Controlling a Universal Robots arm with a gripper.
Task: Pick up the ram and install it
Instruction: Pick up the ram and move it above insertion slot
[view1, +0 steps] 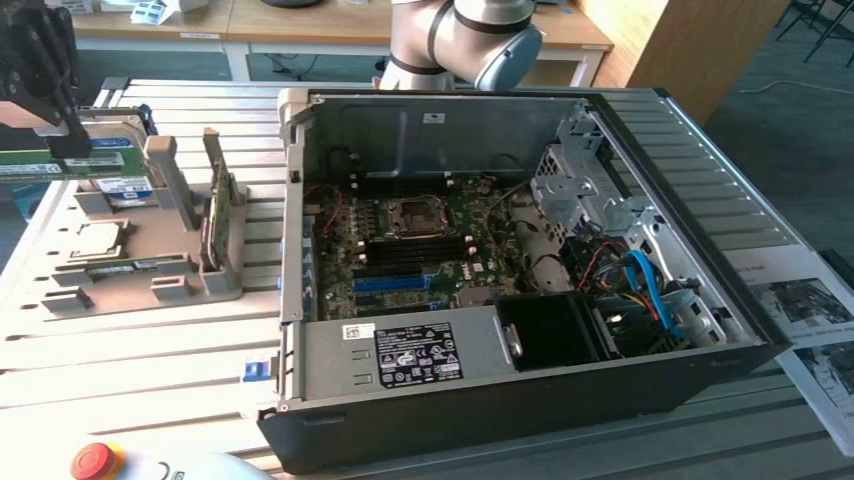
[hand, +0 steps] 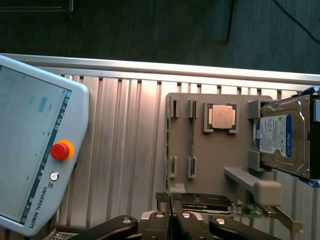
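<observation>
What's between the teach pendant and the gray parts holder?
Only bare ribbed table, seen in the wrist view between the teach pendant and the gray parts holder.

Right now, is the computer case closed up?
No, the computer case lies open on its side, with the motherboard in plain sight.

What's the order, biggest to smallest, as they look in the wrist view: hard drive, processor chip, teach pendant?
1. teach pendant, though the picture's edge cuts it off
2. hard drive, also cut off at the edge
3. processor chip, clearly smallest
</observation>
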